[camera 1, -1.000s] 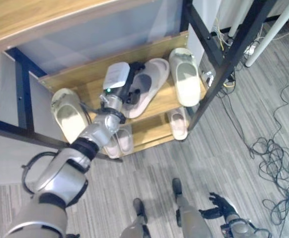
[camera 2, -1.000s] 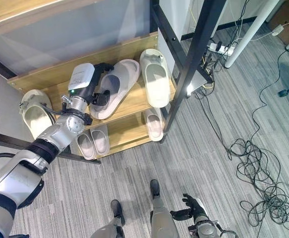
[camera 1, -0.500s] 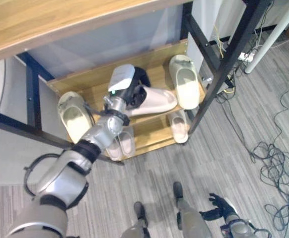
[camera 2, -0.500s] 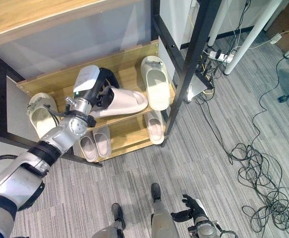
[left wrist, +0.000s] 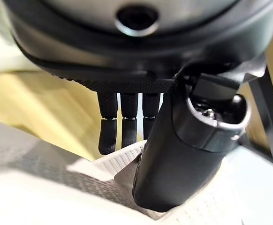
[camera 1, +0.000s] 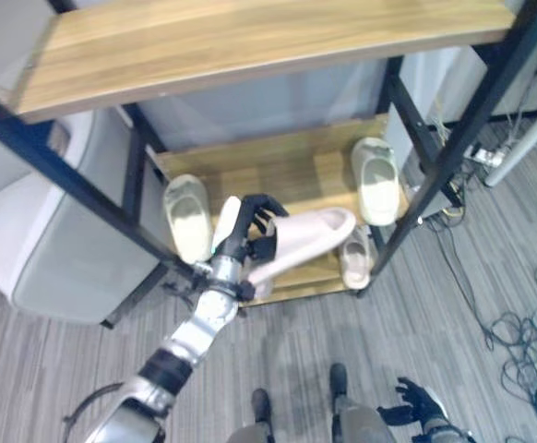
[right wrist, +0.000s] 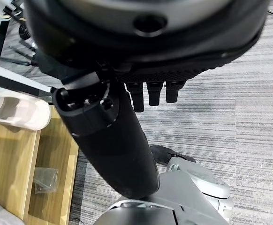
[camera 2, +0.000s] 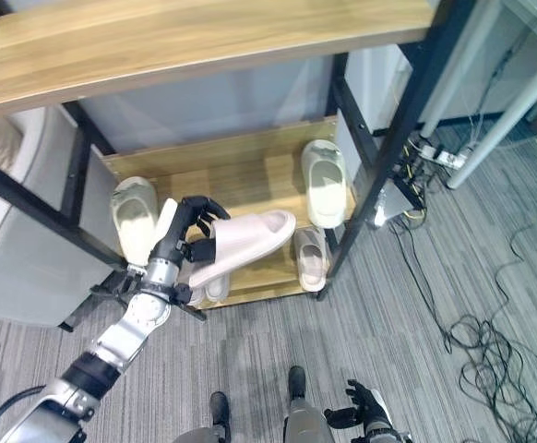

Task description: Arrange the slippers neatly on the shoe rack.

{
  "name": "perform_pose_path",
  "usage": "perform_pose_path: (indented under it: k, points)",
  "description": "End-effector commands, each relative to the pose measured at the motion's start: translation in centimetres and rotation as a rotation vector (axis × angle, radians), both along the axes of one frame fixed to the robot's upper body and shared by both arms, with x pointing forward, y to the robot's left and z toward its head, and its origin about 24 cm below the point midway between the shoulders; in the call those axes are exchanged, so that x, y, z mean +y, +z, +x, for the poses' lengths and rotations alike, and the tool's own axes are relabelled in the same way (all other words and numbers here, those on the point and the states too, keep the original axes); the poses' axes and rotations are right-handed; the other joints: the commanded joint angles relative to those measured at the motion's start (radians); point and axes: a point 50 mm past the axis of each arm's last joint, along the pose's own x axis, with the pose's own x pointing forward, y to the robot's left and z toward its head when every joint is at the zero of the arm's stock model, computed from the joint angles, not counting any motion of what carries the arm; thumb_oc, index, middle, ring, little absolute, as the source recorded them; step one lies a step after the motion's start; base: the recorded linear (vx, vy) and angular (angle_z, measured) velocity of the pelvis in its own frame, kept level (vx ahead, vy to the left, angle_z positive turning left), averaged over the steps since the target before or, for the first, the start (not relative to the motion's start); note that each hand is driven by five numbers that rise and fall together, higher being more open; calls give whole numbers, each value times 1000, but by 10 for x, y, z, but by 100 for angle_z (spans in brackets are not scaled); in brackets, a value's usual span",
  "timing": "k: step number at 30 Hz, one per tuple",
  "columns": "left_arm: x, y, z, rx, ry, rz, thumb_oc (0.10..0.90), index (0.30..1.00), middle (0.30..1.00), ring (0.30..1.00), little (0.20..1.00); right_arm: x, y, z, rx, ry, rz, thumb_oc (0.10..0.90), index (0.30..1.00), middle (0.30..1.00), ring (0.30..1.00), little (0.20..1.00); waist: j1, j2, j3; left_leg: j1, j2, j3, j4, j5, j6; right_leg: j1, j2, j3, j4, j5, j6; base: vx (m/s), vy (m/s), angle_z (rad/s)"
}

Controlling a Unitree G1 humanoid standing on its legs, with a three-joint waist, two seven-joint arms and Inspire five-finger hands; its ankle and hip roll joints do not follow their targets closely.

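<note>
A pale pink slipper [camera 2: 241,242] is gripped at the edge of its strap by the curled fingers and thumb of the left hand [camera 2: 187,231] and held raised in front of the shoe rack [camera 2: 250,175], on whose middle shelf two cream slippers [camera 2: 136,217] [camera 2: 324,183] are set, while the right hand [camera 2: 365,406] is kept low over the floor with relaxed fingers.

I'm seeing the head camera pulling back and tilting up, so the whole wooden shoe rack [camera 2: 250,175] is sitting lower in view. My left robot hand [camera 2: 191,230] is lifting the pale pink rubber slipper [camera 2: 241,242] off the middle shelf, turning it sideways and drawing it out past the shelf's front edge.
</note>
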Motion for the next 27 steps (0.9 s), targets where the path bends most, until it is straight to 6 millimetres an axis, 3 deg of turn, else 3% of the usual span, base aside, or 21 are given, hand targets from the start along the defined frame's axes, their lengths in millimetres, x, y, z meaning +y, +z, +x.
perform_pose_path:
  k: [1, 8, 9, 11, 15, 17, 22, 25, 26, 27]
  points:
    - [-11, 64, 0, -284, -129, -178, 400, 300, 300, 300, 300, 11, -6, -11, -2, -46, 59, 800, 900, 900, 900, 900, 16, -57, -49, -47, 1, 24, 168, -49, -42, 73, 22, 40, 14, -169, 24, 35, -96, 24]
    - [-28, 54, -17, -228, -261, -173, 400, 300, 300, 300, 300, 7, -4, -10, -6, -55, 46, 800, 900, 900, 900, 900, 37, -73, -17, -147, -14, -48, 371, -19, -37, 132, 39, 28, 13, -192, -11, 33, -90, 23]
    - [-28, 54, -17, -228, -261, -173, 400, 300, 300, 300, 300, 7, -4, -10, -6, -55, 46, 800, 900, 900, 900, 900, 37, -73, -18, -147, -14, -48, 371, -20, -37, 132, 39, 28, 13, -192, -11, 41, -32, 28]
    - [-34, 46, -20, -185, -298, -169, 400, 300, 300, 300, 300, 6, -3, -6, -14, -56, 41, 800, 900, 900, 900, 900, 45, -86, -19, -184, -80, -41, 325, -86, -4, 125, 31, 26, 14, -192, -3, 65, -38, 9]
    - [-37, 43, -25, -159, -339, -195, 400, 300, 300, 300, 300, 8, -1, 2, -22, -33, 34, 800, 900, 900, 900, 900, 88, -92, -21, -270, -139, -17, 245, -33, 8, 125, 57, 66, 22, -212, 7, 132, 13, -47]
    - [-36, 40, -31, -143, -367, -191, 400, 300, 300, 300, 300, 13, -3, 3, -14, -8, 35, 800, 900, 900, 900, 900, 105, -97, -40, -239, -138, -21, 209, -44, 24, 145, 75, 97, 20, -231, 9, 191, 57, -5]
    - [-34, 39, -35, -133, -394, -182, 400, 300, 300, 300, 300, 18, -3, 5, -14, 21, 44, 800, 900, 900, 900, 900, 120, -117, -48, -222, -135, 4, 207, -58, 38, 161, 56, 131, 39, -252, 19, 138, 88, -48]
    - [-35, 39, -36, -129, -407, -152, 400, 300, 300, 300, 300, 24, -3, 12, -13, 63, 47, 800, 900, 900, 900, 900, 137, -132, -58, -198, -129, 49, 197, -85, 70, 126, 16, 134, 159, -271, 64, 114, 140, -58]
    - [-35, 39, -35, -128, -408, -144, 400, 300, 300, 300, 300, 26, -2, 15, -18, 78, 47, 800, 900, 900, 900, 900, 138, -132, -54, -184, -126, 57, 193, -93, 78, 95, 10, 127, 218, -264, 88, 103, 170, -79]
    - [-35, 40, -34, -130, -406, -134, 400, 300, 300, 300, 300, 28, 1, 23, -34, 96, 46, 800, 900, 900, 900, 900, 123, -123, -36, -153, -119, 64, 190, -105, 96, 11, -4, 120, 365, -227, 138, 83, 168, -85]
